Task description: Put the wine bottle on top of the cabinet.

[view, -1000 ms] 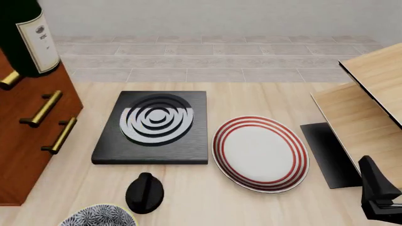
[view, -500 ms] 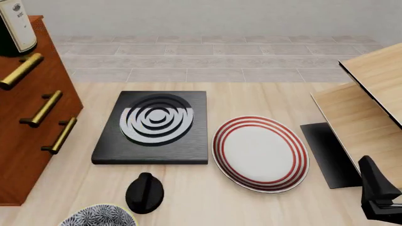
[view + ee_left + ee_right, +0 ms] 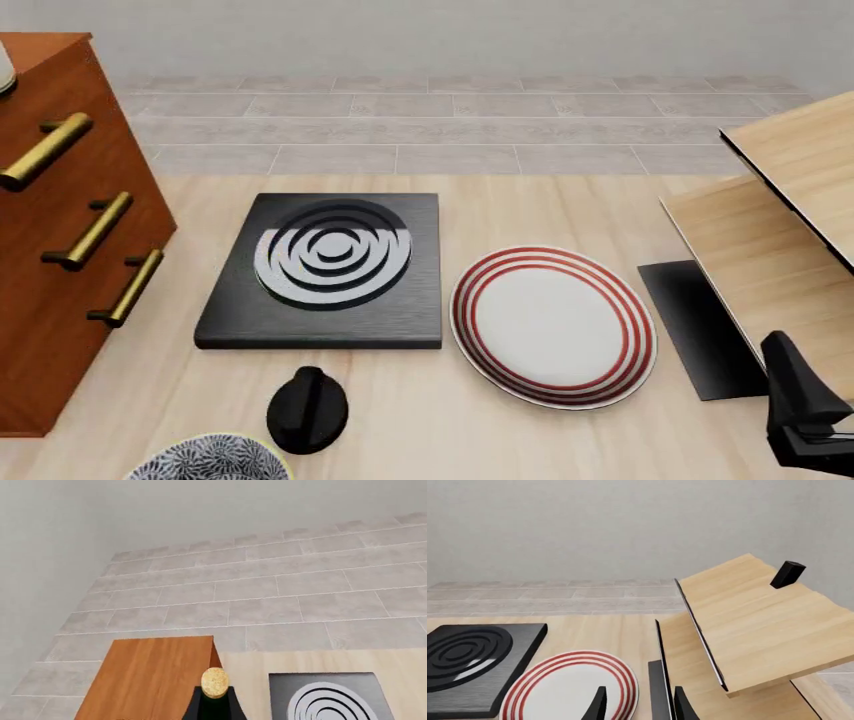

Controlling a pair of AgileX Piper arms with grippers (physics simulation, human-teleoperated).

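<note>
While the wine bottle [image 3: 214,700] hangs over the cabinet [image 3: 54,250] at the tabletop's left edge, the left tool is clamped on it. It should go down straight, well inside the top. The right tool [image 3: 637,705] rests apart, empty.

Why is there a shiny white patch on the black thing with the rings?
In the front view, the ringed black slab mirrors light, so a pale band of glare crosses its rings. In the right wrist view it shows no pale glint. Nothing looks blurry; these renders are sharp all over.
</note>
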